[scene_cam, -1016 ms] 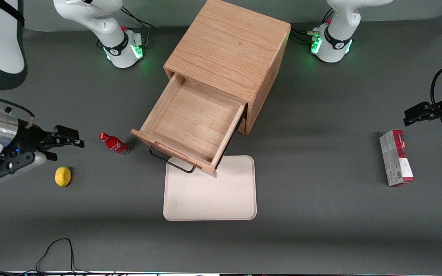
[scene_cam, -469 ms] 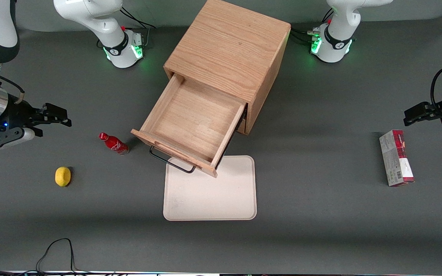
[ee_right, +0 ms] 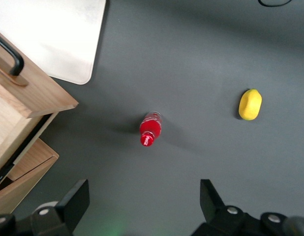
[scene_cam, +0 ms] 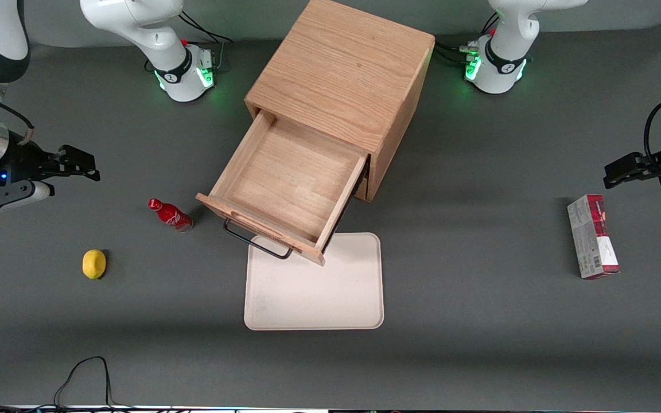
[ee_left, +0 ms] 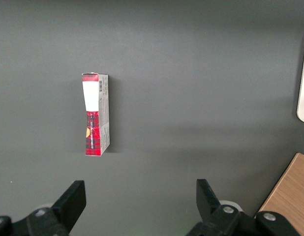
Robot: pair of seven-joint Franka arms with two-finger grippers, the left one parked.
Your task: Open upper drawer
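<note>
The upper drawer (scene_cam: pixel 293 180) stands pulled well out of the oak cabinet (scene_cam: pixel 342 74), showing its bare wooden floor. Its black wire handle (scene_cam: pixel 253 241) hangs over the edge of a cream tray. My gripper (scene_cam: pixel 81 166) is open and holds nothing. It hovers above the table toward the working arm's end, well apart from the drawer and farther from the front camera than the bottle. In the right wrist view the gripper (ee_right: pixel 144 199) looks down on the drawer's front corner (ee_right: pixel 29 93) and its handle (ee_right: pixel 9 56).
A red bottle (scene_cam: pixel 171 214) (ee_right: pixel 151 129) lies beside the drawer front, and a lemon (scene_cam: pixel 94 264) (ee_right: pixel 250 104) sits nearer the front camera. The cream tray (scene_cam: pixel 313 287) lies under the handle. A red-and-white box (scene_cam: pixel 591 236) (ee_left: pixel 95 114) lies toward the parked arm's end.
My gripper has drawn back toward the working arm's end and farther from the front camera, away from the bottle. The drawer has not moved.
</note>
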